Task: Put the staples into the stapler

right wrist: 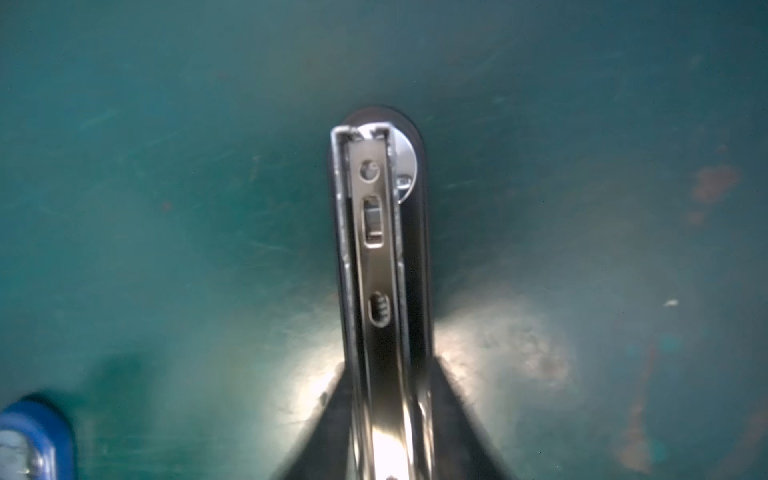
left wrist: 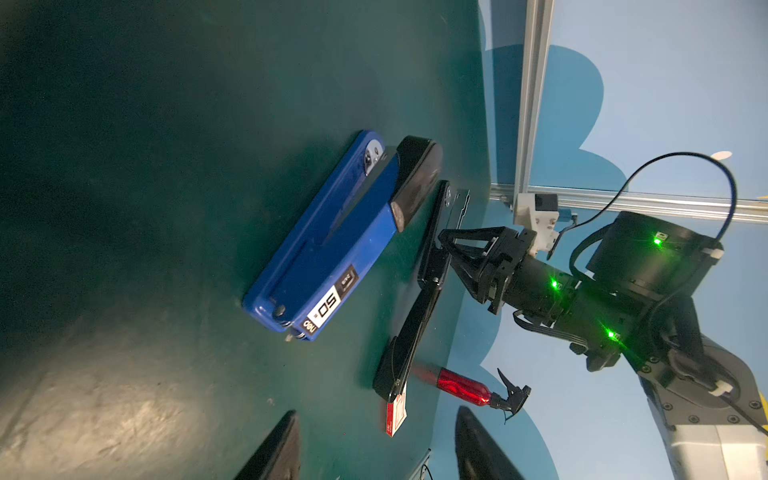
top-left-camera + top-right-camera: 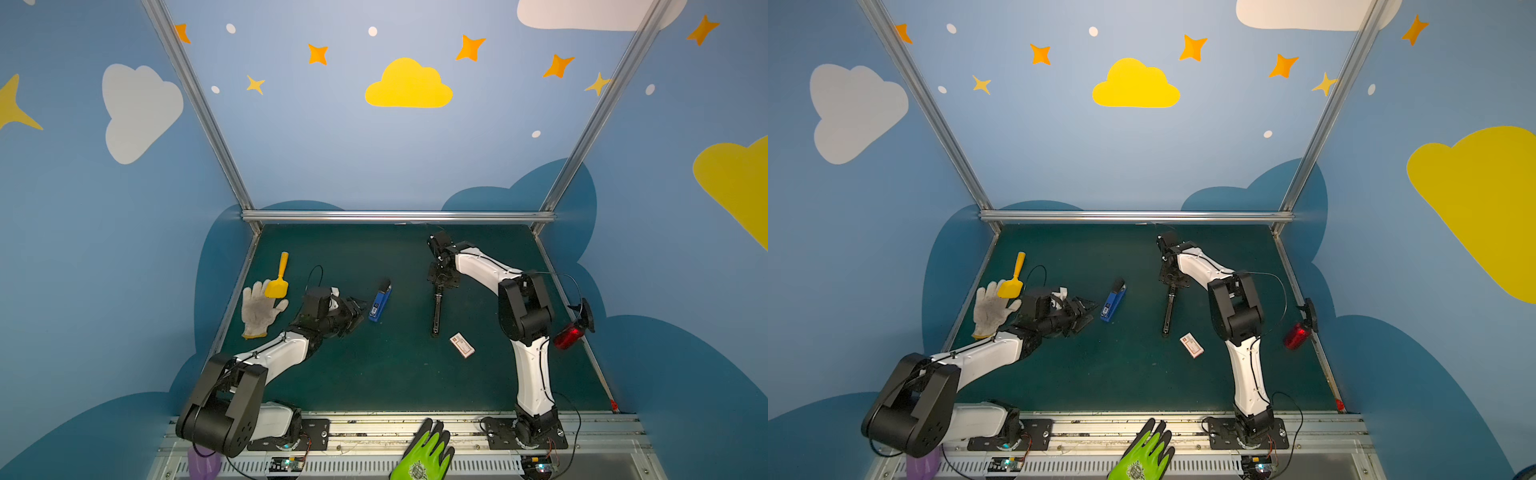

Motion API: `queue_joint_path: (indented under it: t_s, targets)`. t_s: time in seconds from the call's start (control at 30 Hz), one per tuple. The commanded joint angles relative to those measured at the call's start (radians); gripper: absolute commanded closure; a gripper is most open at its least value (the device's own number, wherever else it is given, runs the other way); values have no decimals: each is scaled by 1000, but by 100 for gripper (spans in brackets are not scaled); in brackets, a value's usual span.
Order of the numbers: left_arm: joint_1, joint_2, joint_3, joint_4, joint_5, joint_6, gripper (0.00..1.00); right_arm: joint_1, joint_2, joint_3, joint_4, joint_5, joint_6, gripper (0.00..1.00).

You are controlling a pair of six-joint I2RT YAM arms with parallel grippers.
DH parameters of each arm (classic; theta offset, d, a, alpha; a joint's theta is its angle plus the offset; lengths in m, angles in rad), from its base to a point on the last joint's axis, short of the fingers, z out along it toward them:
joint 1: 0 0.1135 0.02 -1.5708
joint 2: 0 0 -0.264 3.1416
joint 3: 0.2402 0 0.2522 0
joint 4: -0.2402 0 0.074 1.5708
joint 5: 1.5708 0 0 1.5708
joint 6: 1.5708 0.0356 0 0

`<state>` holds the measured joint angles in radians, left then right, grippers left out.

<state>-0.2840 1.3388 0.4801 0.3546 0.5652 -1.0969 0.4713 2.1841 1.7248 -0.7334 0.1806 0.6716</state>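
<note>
A black stapler (image 3: 436, 311) lies folded open in the middle of the green mat, its bare metal magazine (image 1: 376, 257) facing up. My right gripper (image 3: 440, 286) points down over its far end. In the right wrist view both fingers hug the magazine's sides with no gap showing, and I cannot tell whether they press on it. A closed blue stapler (image 3: 380, 305) lies to the left. My left gripper (image 3: 357, 316) hovers open and empty just left of it. The staples do not show in any view.
A small white box with a red mark (image 3: 461, 345) lies near the black stapler's near end. A white glove (image 3: 259, 309) and a yellow scoop (image 3: 279, 278) lie at the left edge. A red spray bottle (image 3: 571, 334) lies at the right edge, a green glove (image 3: 424, 453) on the front rail.
</note>
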Motion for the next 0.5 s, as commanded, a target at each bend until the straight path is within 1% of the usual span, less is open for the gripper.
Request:
queue_joint_path:
  t_s: [0.0,0.07,0.1,0.17,0.27,0.37,0.47]
  targets:
    - [-3,-11,1,-4,-10,15,41,-7,-24,-12,-32,-6,15,49]
    - [-4,-3,7,1,-8,15,41,-8,-58,-54,-19,-23,8,41]
    - [-6,1,8,5,-6,14,41,-9,-80,-84,-6,-36,4,40]
    - [-8,12,11,10,-5,15,41,-9,-128,-148,17,-65,-3,39]
    - [-9,27,17,15,4,18,41,-7,-206,-273,66,-140,-5,39]
    - [-11,41,17,17,5,22,41,-3,-283,-397,126,-213,5,38]
    - [-12,62,17,33,14,19,41,2,-334,-485,175,-270,26,37]
